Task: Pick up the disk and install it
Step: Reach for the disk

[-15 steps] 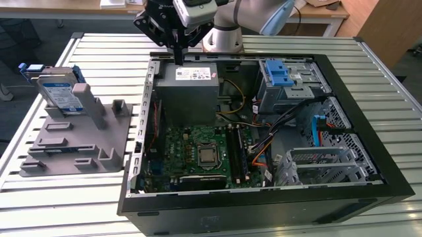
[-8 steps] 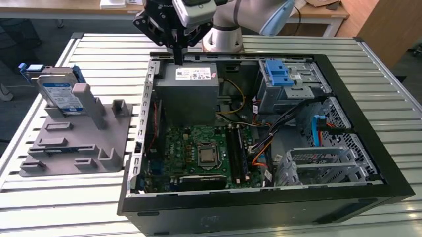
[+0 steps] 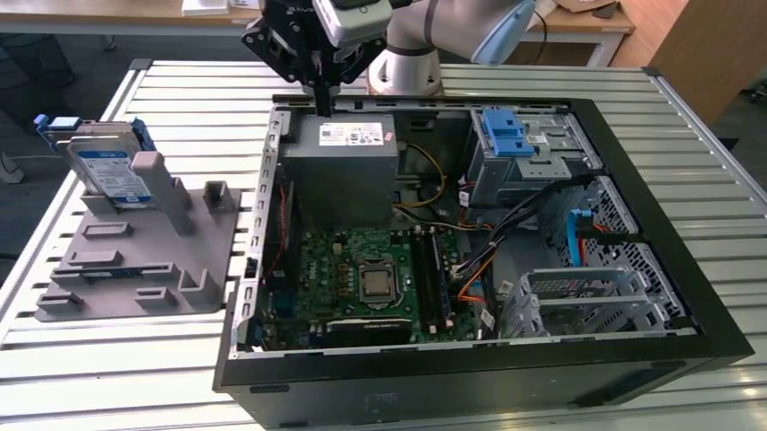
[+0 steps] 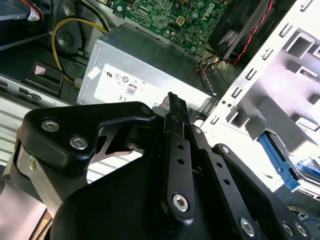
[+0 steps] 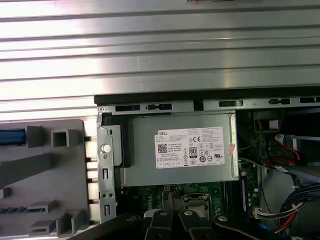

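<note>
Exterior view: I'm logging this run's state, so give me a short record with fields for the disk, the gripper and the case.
disk: standing on edge in the grey holder, on the exterior view's left, outside the case
gripper: over the far edge of the power supply box, apart from the disk
jaws: shut, holding nothing
computer case: open, lying on the slatted table
task state: disk not yet picked up

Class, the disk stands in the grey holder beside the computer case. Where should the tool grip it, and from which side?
Probably the upper edge of the disk, pinched across its flat faces, from above. It stands on edge in the grey holder, lower end seated between posts, so the top stands free.
</note>
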Controlling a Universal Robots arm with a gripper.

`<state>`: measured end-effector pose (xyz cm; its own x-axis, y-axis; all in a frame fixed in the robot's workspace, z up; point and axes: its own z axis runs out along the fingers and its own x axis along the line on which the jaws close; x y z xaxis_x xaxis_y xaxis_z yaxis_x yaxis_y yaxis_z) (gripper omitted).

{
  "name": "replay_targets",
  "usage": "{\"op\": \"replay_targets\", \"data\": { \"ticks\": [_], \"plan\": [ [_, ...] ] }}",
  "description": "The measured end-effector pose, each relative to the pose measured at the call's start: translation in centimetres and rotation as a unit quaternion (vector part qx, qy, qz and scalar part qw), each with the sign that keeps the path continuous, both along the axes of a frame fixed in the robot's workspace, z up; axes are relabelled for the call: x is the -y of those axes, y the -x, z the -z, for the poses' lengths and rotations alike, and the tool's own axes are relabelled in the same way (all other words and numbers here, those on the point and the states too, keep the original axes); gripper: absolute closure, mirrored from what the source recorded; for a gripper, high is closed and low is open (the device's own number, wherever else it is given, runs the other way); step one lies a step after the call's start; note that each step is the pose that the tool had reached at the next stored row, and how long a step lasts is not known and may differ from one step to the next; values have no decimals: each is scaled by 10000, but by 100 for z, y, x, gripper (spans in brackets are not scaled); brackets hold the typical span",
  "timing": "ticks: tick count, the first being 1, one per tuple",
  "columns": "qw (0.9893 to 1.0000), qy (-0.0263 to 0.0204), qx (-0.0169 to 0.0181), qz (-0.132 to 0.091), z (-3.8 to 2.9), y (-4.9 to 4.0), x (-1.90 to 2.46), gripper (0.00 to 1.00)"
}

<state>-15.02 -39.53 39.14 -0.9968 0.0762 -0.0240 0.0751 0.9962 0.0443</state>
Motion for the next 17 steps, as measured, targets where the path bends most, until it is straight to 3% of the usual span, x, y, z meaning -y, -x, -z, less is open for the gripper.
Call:
{"op": "replay_targets", "data": {
  "ticks": [17],
  "plan": [
    [10000,0,0,0,5,40,-9,89]
  ]
}}
